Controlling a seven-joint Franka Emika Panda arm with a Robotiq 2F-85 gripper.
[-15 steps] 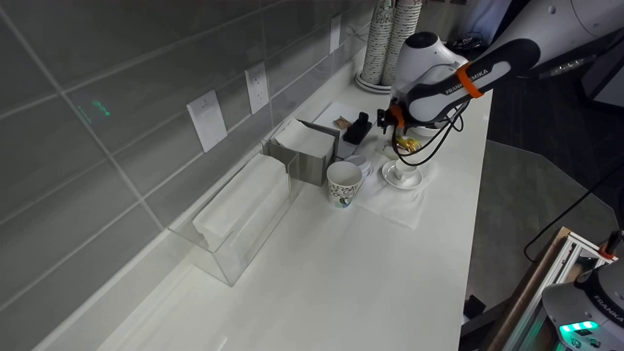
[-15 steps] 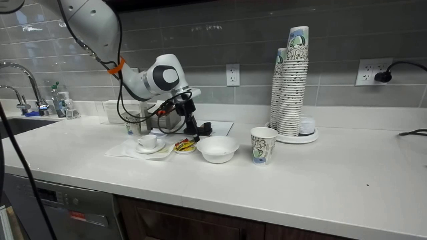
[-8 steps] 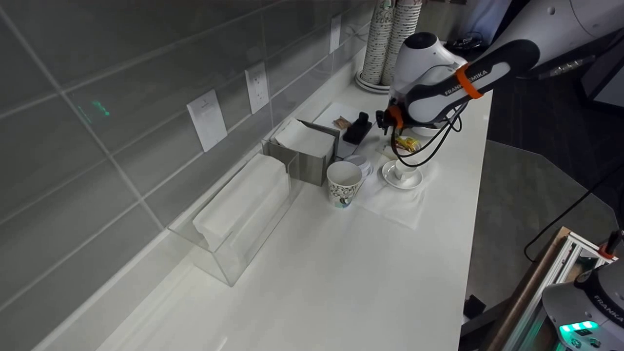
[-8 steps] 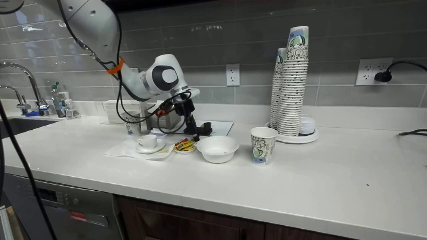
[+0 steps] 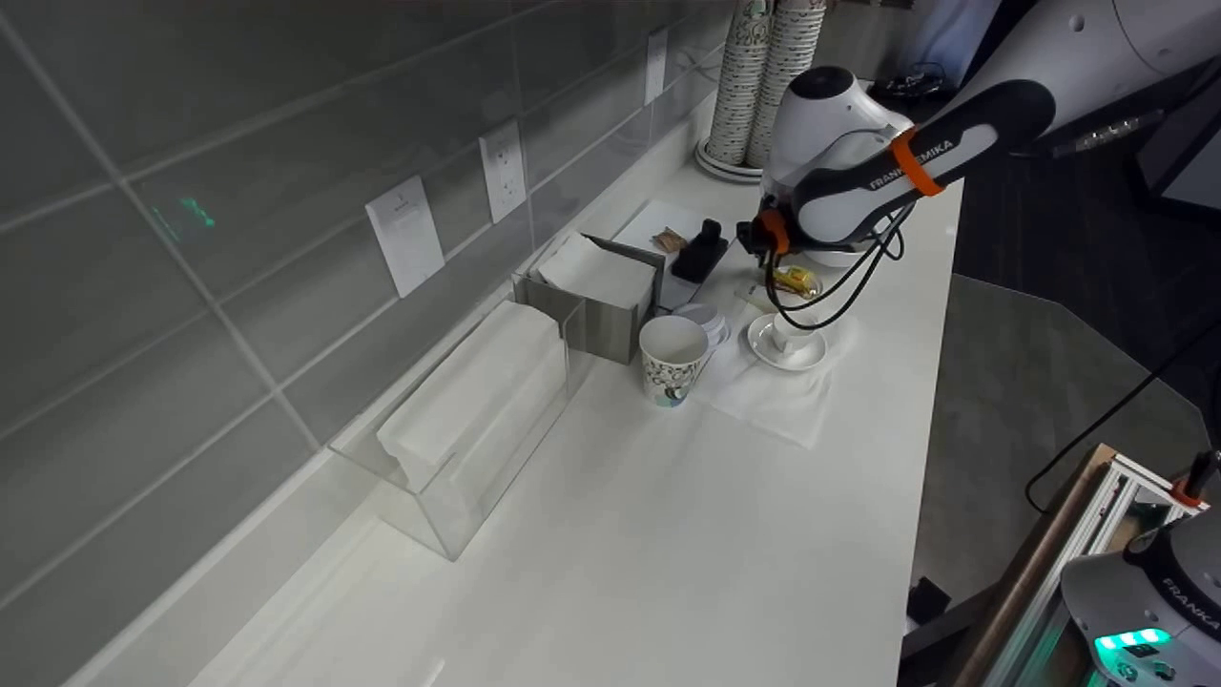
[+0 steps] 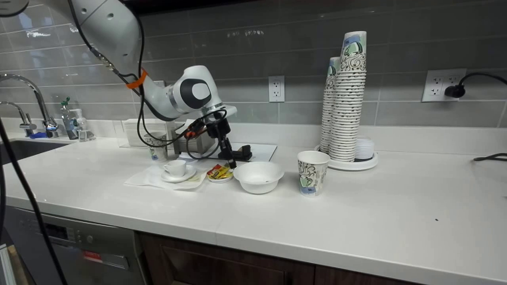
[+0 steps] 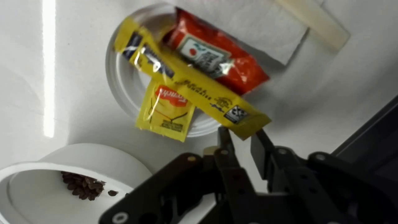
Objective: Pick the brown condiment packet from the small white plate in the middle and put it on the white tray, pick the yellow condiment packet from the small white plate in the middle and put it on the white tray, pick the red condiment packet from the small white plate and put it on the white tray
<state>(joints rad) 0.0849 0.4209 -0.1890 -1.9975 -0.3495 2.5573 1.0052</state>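
In an exterior view I record stacked paper cups (image 6: 349, 103) right of centre, with a single upright patterned cup (image 6: 312, 175) to their lower left. A white bowl (image 6: 257, 184) stands mid-frame; the wrist view shows me dark brown pieces (image 7: 82, 187) inside. Noted further: chrome faucet (image 6: 40, 101), far left; wall outlet (image 6: 435, 85), upper right, black plug (image 6: 454, 91) inserted.

In my wrist view, 1 hard white streak of glare (image 7: 49, 71) runs down the counter (image 7: 18, 49), and the red condiment packet (image 7: 214, 53) glints, its lettering smeared by blur. My fingers (image 7: 226, 140) show dark and soft-edged. In an exterior view, green reflections (image 5: 196, 212) mark the dim wall tiles (image 5: 286, 57).
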